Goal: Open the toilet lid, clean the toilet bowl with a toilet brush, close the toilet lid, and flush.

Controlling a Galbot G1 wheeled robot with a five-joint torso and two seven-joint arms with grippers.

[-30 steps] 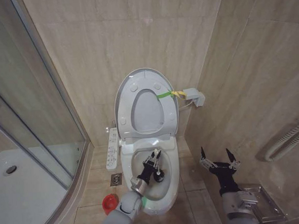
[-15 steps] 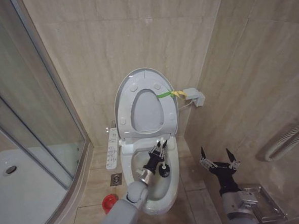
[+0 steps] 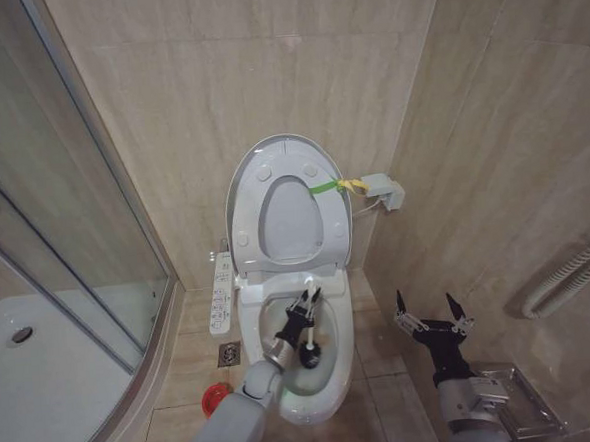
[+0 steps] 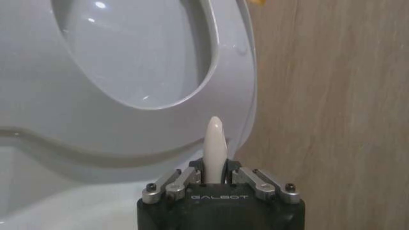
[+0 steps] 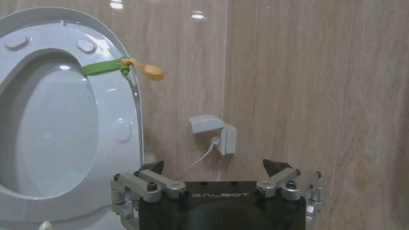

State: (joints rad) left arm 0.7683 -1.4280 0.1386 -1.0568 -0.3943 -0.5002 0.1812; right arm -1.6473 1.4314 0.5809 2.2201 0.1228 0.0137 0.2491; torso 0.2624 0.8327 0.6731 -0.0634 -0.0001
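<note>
Between beige tiled walls (image 3: 216,76), left claw (image 3: 303,311) grips toilet brush (image 3: 309,352); right claw (image 3: 433,318) gapes empty.

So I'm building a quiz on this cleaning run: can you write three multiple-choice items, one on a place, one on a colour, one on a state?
1. Where is the head of the toilet brush?
A. Inside the toilet bowl
B. On the shower tray
C. In the red base on the floor

2. What colours is the strap at the edge of the toilet lid?
A. Blue and white
B. Green and yellow
C. Red and black

3. How does the toilet lid stand?
A. Shut over the bowl
B. Raised against the wall
C. Taken off, on the floor

Answers:
1 A: the head view shows the left gripper holding the white handle, the dark brush head down in the bowl.
2 B: a green band with a yellow end shows in the head and right wrist views.
3 B: lid and seat stand upright; the right gripper waits beside the toilet, jaws open.
</note>
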